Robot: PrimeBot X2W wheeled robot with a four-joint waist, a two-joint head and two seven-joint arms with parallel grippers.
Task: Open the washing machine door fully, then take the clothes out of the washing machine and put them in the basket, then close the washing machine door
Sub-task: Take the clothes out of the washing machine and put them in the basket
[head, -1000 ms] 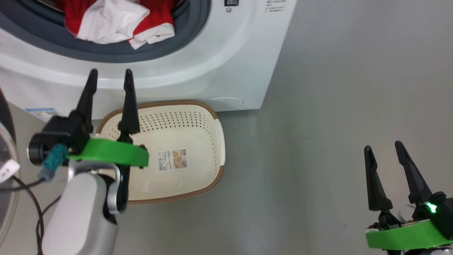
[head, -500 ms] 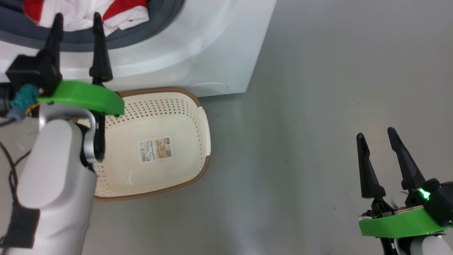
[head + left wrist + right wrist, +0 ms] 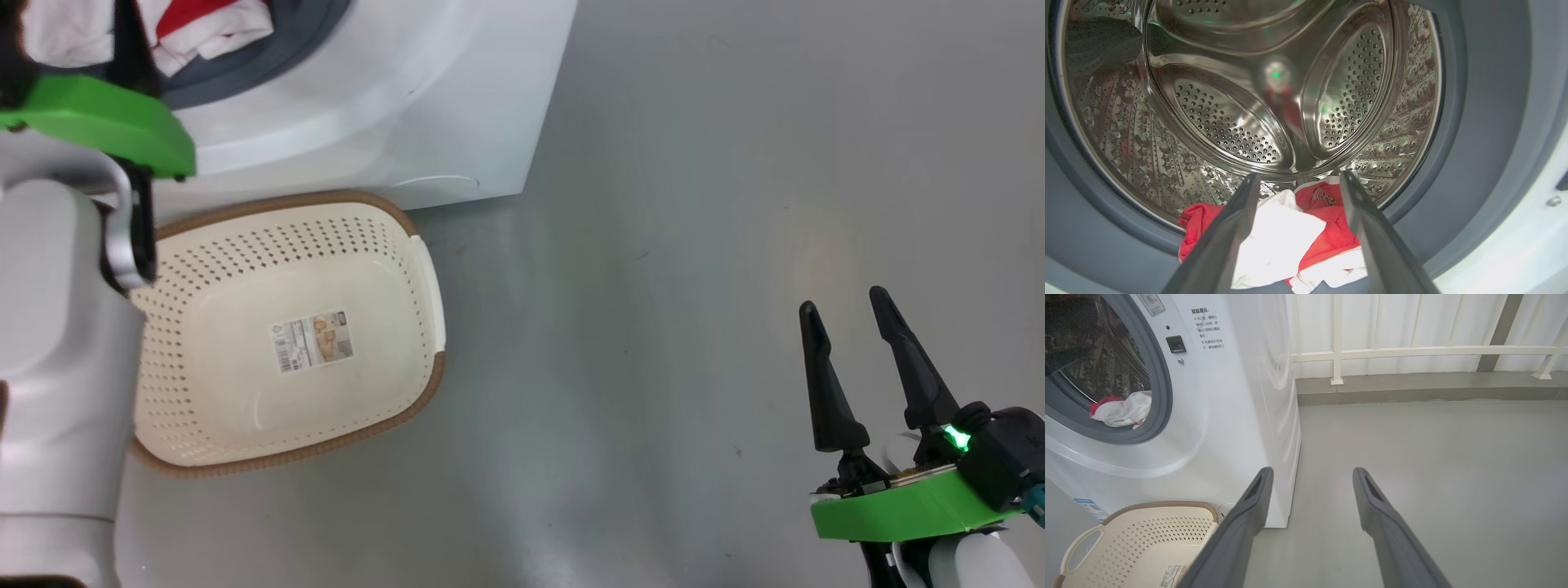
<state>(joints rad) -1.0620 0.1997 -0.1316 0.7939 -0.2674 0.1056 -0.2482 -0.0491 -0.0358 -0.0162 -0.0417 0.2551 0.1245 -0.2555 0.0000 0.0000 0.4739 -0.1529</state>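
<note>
Soft red-and-white clothes (image 3: 1284, 241), heaped at the front lip of the drum (image 3: 1224, 122), are judged light, limp and best pinched at a raised fold by the left pincer (image 3: 1300, 175), shown spread open and empty just before them.

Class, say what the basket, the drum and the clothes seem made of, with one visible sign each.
The basket: probably moulded plastic, matt cream, evenly perforated. The drum: apparently polished steel, with mirror-like reflections. The clothes: soft fabric, going by the crumpled folds.

Red-white clothes (image 3: 1290, 241); cream basket (image 3: 392, 237), brown rim.
</note>
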